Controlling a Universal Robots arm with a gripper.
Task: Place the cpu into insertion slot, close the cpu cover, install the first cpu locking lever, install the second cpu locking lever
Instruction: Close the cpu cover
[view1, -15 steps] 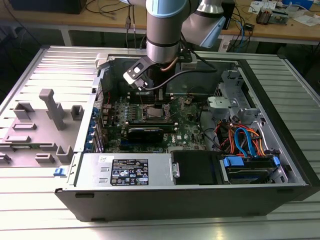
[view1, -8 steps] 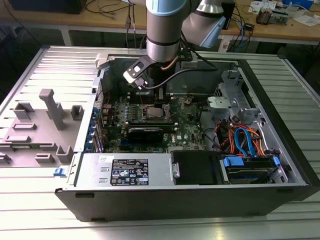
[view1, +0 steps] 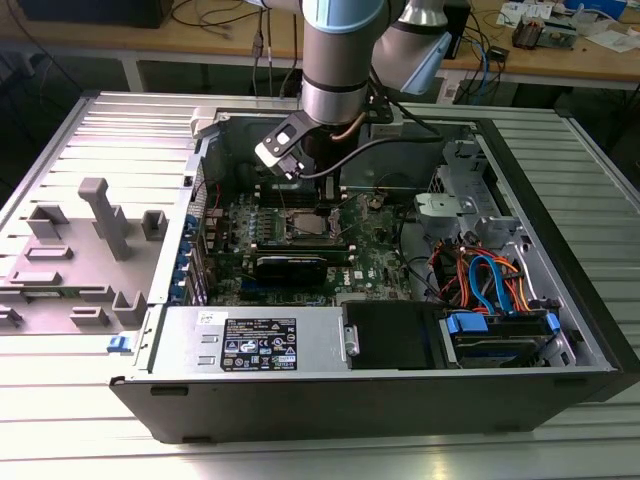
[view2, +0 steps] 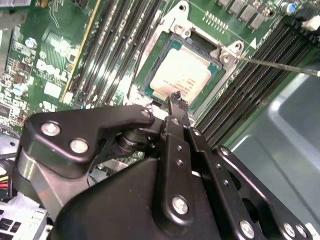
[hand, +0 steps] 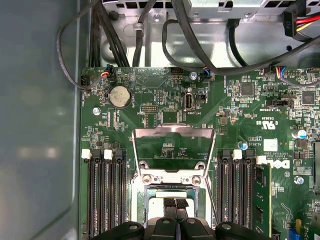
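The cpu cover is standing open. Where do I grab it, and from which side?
I'd grip the cpu cover by its free cross-bar, the edge farthest from its hinge at the insertion slot. It is a thin windowed frame tilted up off the circuit board, so come from above, one finger through the window, one outside the bar, midway along it.

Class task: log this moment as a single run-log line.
cpu: seated in insertion slot | cpu cover: open | claw: shut, tips at cpu edge

Cpu (view2: 182, 75) in insertion slot (view2: 169, 31), btw memory slots (view2: 112, 45).
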